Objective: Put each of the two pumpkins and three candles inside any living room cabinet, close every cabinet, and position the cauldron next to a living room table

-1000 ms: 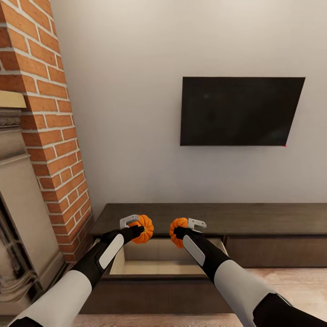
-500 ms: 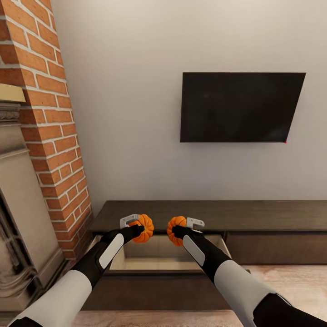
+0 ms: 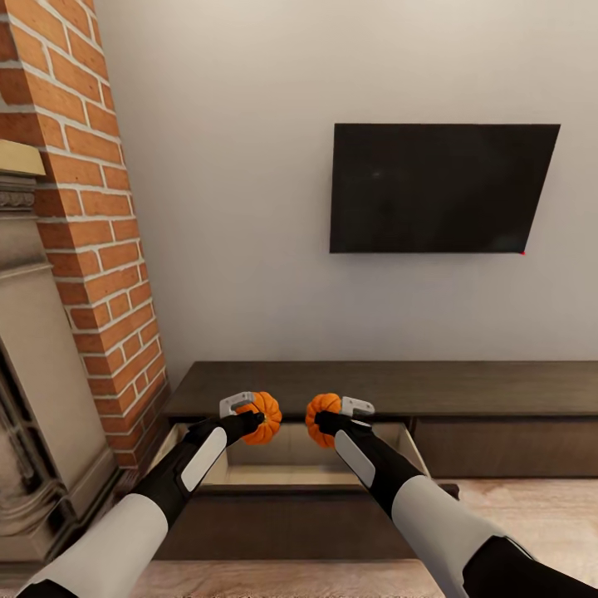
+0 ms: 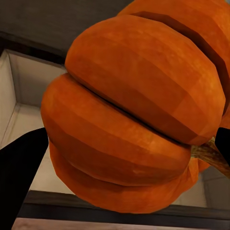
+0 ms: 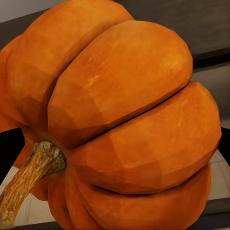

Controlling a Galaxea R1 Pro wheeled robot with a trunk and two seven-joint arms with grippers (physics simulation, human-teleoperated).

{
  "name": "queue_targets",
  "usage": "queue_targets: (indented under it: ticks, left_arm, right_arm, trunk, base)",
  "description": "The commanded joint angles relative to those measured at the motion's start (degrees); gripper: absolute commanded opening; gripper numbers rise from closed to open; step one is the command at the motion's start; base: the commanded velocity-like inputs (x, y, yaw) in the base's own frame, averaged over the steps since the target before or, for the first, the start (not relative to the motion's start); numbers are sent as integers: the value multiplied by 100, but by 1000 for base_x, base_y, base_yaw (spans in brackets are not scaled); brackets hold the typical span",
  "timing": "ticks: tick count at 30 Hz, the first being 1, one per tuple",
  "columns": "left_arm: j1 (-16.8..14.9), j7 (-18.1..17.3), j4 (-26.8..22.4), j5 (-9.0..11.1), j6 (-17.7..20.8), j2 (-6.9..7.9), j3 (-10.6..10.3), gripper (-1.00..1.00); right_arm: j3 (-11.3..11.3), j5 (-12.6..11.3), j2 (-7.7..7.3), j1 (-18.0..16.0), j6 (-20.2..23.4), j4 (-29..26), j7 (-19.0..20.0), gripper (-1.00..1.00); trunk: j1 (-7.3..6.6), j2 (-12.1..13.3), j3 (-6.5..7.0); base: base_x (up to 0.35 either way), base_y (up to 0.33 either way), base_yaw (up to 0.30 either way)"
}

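Holding one pumpkin in each hand: the left hand (image 3: 249,413) is clamping the left pumpkin (image 3: 264,417) and the right hand (image 3: 339,414) is clamping the right pumpkin (image 3: 321,418), both suspended side by side, near each other but apart, above the pulled-out drawer (image 3: 291,465) of the cabinet (image 3: 399,389). In the left wrist view the left pumpkin (image 4: 139,115) is sitting between two dark fingers (image 4: 19,177), with pale drawer floor showing beneath; in the right wrist view the right pumpkin (image 5: 120,120) is showing its stem and the drawer interior behind. Progress, as judged: neither pumpkin is resting in the cabinet yet, so the pumpkin step is pending release. Remaining as far as can be told: three candles, closing the cabinet fronts, and the cauldron placement beside a table. Clearance notes: the drawer is looking empty and wide enough for both pumpkins together; the cabinet top edge is lying just behind the hands, and the drawer's front lip just below the forearms, so a straight descent seems to be the safest line. The brick column (image 3: 91,249) is standing close to the drawer's left side, limiting sideways swing of the left arm. The wall screen (image 3: 440,189) is hanging well above.
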Motion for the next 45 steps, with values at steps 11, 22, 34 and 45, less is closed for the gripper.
queue_targets:
  ticks: [11,22,34,45]
  left_arm:
    - [-5,49,-11,57,7,1,-19,-100]
    - [-5,48,-11,63,7,6,-19,-100]
    - [-5,47,-37,68,-2,9,-17,-100]
    - [-5,41,-38,70,2,9,-17,-100]
  right_arm:
    - [42,-26,-4,-7,16,-12,-45,-100]
    - [115,-32,-4,-7,25,-12,-46,-100]
    - [129,-32,-4,-7,25,-12,-46,-100]
    - [130,-32,-4,-7,25,-12,-47,-100]
  trunk:
    - [241,-446,-204]
    - [483,-887,-401]
    - [549,-1007,-455]
    - [549,-1007,-455]
  base:
    - [0,0,0]
    - [0,0,0]
    - [28,0,0]
    - [208,0,0]
